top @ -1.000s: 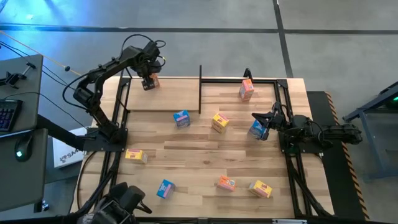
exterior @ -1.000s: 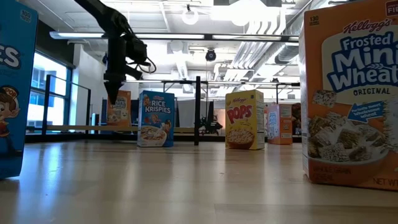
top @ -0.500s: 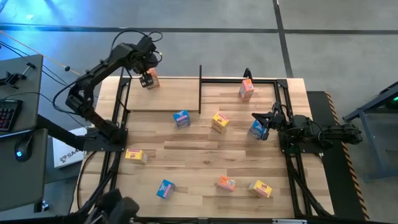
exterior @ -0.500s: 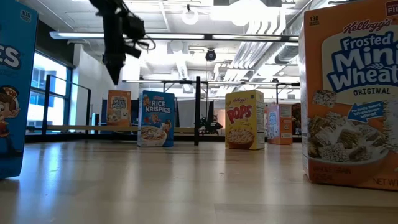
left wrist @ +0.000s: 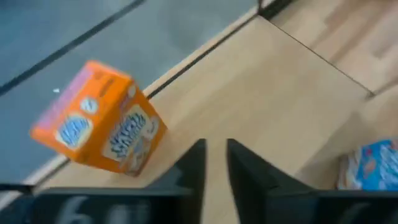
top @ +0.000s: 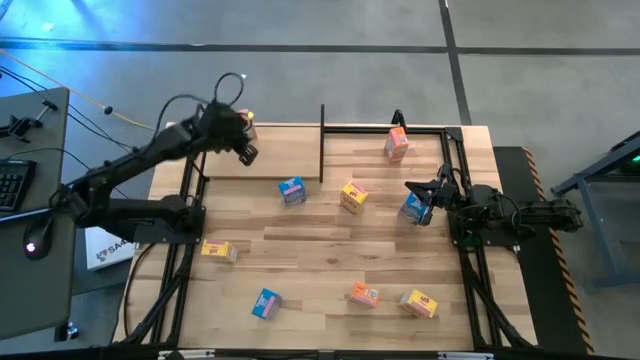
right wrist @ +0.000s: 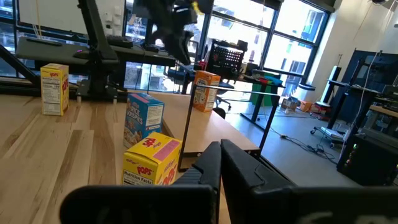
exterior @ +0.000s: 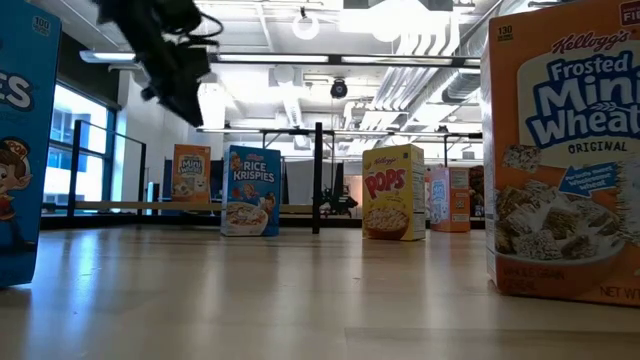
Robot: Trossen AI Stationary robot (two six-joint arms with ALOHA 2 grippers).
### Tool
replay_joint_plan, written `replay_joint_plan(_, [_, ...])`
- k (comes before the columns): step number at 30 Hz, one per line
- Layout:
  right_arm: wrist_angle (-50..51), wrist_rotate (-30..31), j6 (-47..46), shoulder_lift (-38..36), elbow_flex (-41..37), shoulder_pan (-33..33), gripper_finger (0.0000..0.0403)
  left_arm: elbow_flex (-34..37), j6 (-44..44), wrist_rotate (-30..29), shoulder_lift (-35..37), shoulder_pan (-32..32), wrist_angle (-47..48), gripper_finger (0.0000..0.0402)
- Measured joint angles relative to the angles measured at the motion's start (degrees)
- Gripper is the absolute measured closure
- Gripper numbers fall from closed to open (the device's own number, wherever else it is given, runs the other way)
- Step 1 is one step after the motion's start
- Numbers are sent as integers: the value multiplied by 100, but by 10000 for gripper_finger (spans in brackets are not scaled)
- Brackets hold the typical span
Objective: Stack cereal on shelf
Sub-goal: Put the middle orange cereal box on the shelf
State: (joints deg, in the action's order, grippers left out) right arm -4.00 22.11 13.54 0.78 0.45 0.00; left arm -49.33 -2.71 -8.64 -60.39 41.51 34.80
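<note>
Blue cereal box (exterior: 25, 150): cut by low view's edge. Orange-pink box (top: 246, 122) on shelf: partly hidden under left arm, print illegible.

A keyboard (top: 10, 183) and a mouse (top: 30, 244) lie on a grey desk (top: 40, 130) off the counter's (top: 330, 250) left edge. Grey floor (top: 330, 70) surrounds it. Windows (exterior: 75, 130) and ceiling lights (exterior: 305, 25) show beyond.
</note>
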Motion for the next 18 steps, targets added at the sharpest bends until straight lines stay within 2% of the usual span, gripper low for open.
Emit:
replay_joint_plan(2, [-1,0,-2,0,1,-1,403,461,-350,-181,78,33,-223,391])
replay_joint_plan(7, [-2,0,0,0,-1,1,403,1029,-881,-854,108,213,-717,388])
replay_joint_plan(12, [0,0,-2,0,1,0,403,1299,-854,-907,108,356,-1563,400])
replay_joint_plan(18, [-1,0,0,0,-1,-1,403,1341,-815,-1139,12,635,-1599,401])
